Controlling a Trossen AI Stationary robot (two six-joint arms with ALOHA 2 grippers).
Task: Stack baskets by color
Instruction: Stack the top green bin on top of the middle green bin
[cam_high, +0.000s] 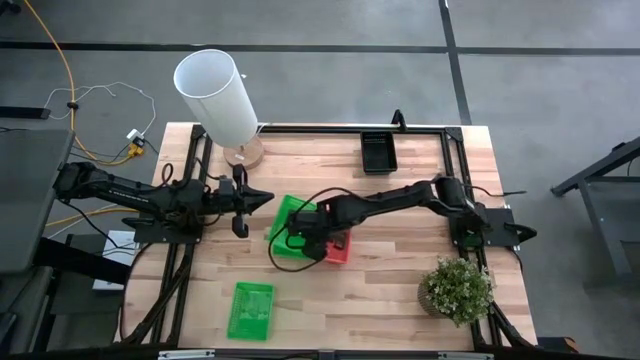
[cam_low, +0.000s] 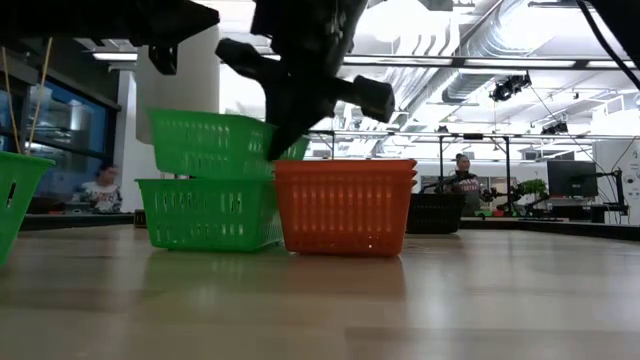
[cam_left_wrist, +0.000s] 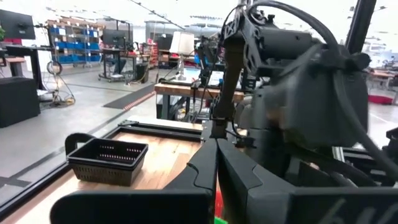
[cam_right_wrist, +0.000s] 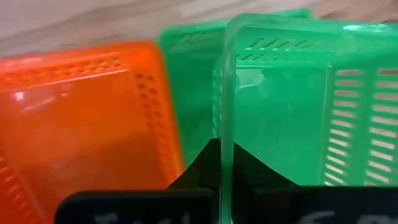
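Observation:
My right gripper (cam_high: 297, 237) reaches to the table's middle and is shut on a green basket (cam_low: 212, 142). That basket hangs just above a second green basket (cam_low: 205, 212) standing on the table; whether the two touch I cannot tell. A red basket (cam_low: 345, 205) stands right beside them. A black basket (cam_high: 378, 152) sits near the far edge, and another green basket (cam_high: 250, 310) lies near the front edge. My left gripper (cam_high: 262, 198) is shut on nothing and hovers level, left of the green baskets. My right gripper pinches one side wall of the green basket at its rim (cam_right_wrist: 225, 118), one finger inside the basket and one outside. The fingers slant down from above, coming from the table's right. The basket hangs roughly level over the lower green basket (cam_right_wrist: 189, 81).
A white lamp shade (cam_high: 215, 92) on a wooden foot stands at the far left. A small potted plant (cam_high: 457, 288) stands at the near right corner. Bare wood lies between the red basket and the plant. People sit at desks in the room beyond.

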